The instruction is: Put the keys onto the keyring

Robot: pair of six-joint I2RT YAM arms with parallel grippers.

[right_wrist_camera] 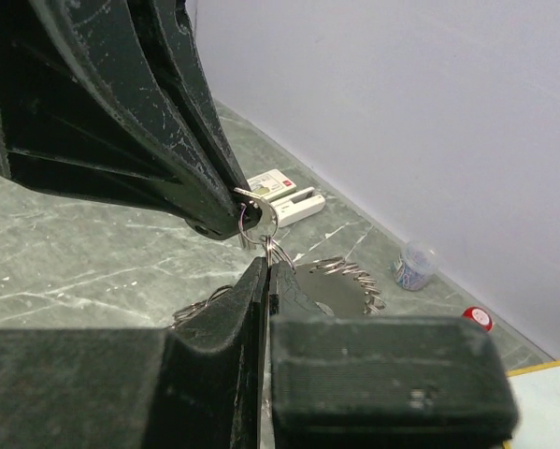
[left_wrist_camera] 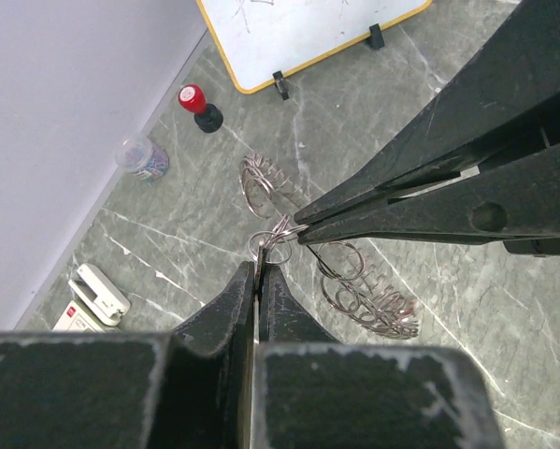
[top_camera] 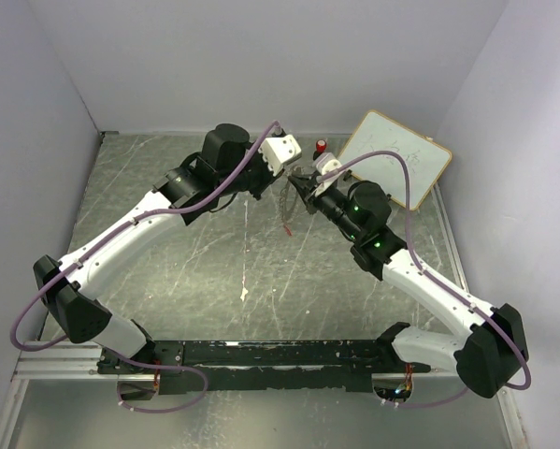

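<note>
My two grippers meet tip to tip above the table's far middle. The left gripper (top_camera: 289, 176) (left_wrist_camera: 261, 266) is shut on a thin silver strip seen edge-on, apparently a key (left_wrist_camera: 253, 309), with a small split ring (left_wrist_camera: 270, 245) at its tip. The right gripper (top_camera: 300, 184) (right_wrist_camera: 269, 262) is shut on a loop of the keyring (left_wrist_camera: 373, 299) (right_wrist_camera: 350, 273), whose jagged coils hang below the tips (top_camera: 287, 211). A reddish spot (left_wrist_camera: 409, 311) shows among the coils. The key heads are hidden.
A yellow-framed whiteboard (top_camera: 396, 159) leans at the far right. A red-topped black cylinder (top_camera: 321, 146) (left_wrist_camera: 199, 106) stands beside it. A small jar of clips (left_wrist_camera: 141, 157) and a white stapler (left_wrist_camera: 100, 292) lie along the back wall.
</note>
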